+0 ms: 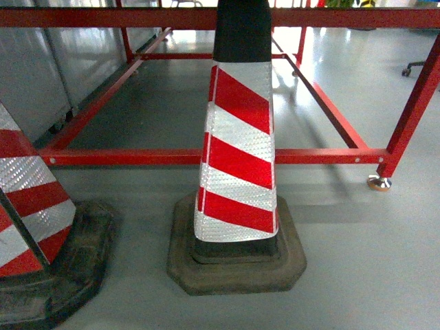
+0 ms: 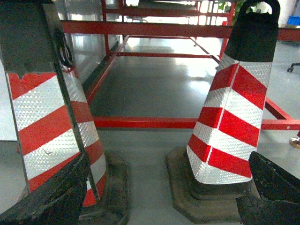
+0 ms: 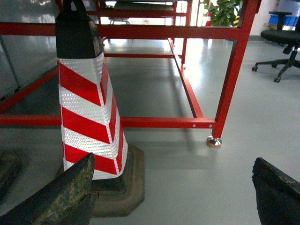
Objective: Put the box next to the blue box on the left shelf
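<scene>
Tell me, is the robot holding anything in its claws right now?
No. The left gripper and the right gripper are both open, with only grey floor and a striped cone seen between their fingers.

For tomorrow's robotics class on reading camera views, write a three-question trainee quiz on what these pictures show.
1. True or false: the blue crate is visible in the head view.
2. How many striped cones appear in the left wrist view? A one, B two, C three.
3. Fill in: the red frame's post ends in a round metal ____.

Key: 1 false. 2 B, the second cone stands left. 3 foot. Both the left gripper and right gripper have jaws spread wide, holding nothing.
</scene>
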Controlling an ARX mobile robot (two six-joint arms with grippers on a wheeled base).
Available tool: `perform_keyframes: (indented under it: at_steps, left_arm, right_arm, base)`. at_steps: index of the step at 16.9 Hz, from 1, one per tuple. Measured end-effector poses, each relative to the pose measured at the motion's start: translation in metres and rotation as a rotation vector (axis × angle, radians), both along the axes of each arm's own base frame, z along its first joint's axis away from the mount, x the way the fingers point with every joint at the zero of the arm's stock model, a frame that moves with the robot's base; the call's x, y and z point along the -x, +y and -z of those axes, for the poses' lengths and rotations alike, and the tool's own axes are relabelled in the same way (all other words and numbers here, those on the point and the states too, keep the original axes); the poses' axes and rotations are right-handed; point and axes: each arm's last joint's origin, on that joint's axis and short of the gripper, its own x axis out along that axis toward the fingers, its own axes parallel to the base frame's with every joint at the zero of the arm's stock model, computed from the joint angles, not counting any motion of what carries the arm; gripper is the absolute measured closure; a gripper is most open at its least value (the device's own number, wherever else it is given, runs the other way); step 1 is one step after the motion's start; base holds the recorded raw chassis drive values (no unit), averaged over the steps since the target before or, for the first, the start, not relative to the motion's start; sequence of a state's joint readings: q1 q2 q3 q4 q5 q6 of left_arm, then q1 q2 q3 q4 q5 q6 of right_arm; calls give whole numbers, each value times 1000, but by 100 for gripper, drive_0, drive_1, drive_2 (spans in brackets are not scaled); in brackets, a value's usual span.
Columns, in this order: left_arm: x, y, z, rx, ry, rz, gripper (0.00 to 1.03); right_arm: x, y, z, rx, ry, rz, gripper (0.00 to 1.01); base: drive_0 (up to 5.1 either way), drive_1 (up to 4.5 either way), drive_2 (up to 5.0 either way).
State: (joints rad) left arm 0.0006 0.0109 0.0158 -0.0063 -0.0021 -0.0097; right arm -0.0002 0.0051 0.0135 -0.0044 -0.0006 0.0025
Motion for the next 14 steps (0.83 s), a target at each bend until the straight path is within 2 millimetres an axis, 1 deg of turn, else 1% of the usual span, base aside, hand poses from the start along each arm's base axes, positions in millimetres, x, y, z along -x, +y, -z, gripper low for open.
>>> perform_keyframes:
  at_steps: [14]
  left_arm:
    - [0, 0, 0, 0, 1, 0, 5]
  right_arm:
    - [0, 0, 0, 0, 0, -1, 3]
  base:
    - [0, 0, 0]
